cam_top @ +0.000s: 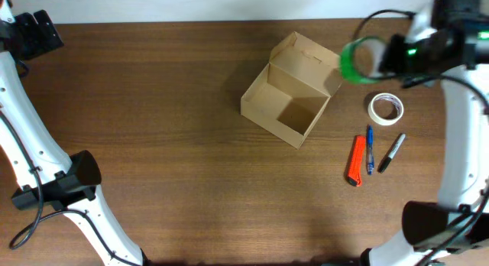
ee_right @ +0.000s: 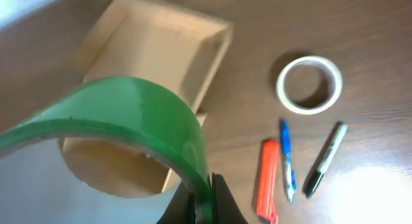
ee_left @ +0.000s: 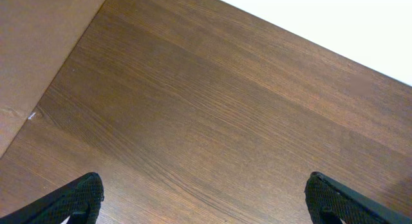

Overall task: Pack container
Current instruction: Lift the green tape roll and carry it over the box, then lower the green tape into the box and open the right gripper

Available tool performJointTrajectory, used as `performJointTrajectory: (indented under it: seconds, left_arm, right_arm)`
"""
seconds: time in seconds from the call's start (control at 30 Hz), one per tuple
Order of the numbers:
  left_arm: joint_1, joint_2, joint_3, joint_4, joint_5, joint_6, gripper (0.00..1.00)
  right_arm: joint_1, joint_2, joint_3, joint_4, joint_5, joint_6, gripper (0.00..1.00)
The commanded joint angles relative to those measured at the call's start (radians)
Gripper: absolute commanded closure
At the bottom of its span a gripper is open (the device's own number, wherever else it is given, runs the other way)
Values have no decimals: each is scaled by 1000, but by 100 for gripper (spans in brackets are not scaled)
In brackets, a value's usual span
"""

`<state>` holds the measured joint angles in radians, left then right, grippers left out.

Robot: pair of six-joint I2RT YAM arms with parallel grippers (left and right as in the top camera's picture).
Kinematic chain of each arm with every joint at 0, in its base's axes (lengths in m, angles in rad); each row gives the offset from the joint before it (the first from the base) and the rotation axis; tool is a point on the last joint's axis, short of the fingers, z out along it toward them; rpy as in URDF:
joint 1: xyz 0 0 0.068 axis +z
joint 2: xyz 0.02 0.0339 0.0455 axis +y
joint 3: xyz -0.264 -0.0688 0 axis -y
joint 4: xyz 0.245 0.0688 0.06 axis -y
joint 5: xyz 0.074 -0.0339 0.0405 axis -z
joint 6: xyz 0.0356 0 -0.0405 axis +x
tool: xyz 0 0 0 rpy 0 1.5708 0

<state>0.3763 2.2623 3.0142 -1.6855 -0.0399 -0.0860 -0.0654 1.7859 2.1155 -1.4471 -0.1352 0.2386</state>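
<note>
Near the middle of the brown wooden table [cam_top: 153, 105] sits the container [cam_top: 284, 105]. It is a tan cardboard box with flat, plain sides and sharp corners. Its flap lid [cam_top: 306, 56] stands open on the 1 o'clock side, so its inside shows from above. The table top is smooth, with thin, straight wood lines.

At 2 o'clock from the container is the right gripper [ee_right: 201, 208]. Its two black fingers are pinched tight on the rim of a green tape roll [ee_right: 129, 105]. The roll is a wide, shiny ring with a pale inside. From above, it shows right at the edge of the open lid. It is held well up above the table.

Far off at 10 o'clock, by the table's back corner, is the left gripper [ee_left: 205, 201], well apart from the container. Its two black fingers are spread wide over bare wood.

At 3 o'clock from the container lies a white tape roll [cam_top: 386, 108], a thin pale ring flat on the table. At 4 o'clock lie three long, thin things side by side: an orange tool [cam_top: 356, 160], a blue pen [cam_top: 370, 149] and a grey marker [cam_top: 392, 152] with a black cap.

Counting them: one container, two tape rolls, one orange tool, one pen, one marker and two grippers.
</note>
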Motion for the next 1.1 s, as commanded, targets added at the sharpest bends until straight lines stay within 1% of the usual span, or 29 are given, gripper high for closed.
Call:
performJointTrajectory:
  seconds: [0.0,0.17,0.33,0.5,0.67,1.07]
  left_arm:
    - [4,-30,-3,-2,10,9,0]
    - [4,-30,-3,-2,10,9,0]
    - [4,-30,-3,-2,10,9,0]
    - [4,-30,-3,-2,10,9,0]
    - [4,-30,-3,-2,10,9,0]
    - [4,-30,-3,-2,10,9,0]
  right_arm:
    - [129,-13,17,-31,65,-52,96]
    - [300,19,16,-2,106,-82,97]
    - [373,124,16,54,107,-95,96]
    - [380,253,16,95,106,-171,96]
    - [378,343,16,123,106,-246,97]
    - [378,436,16,230,108,-261,96]
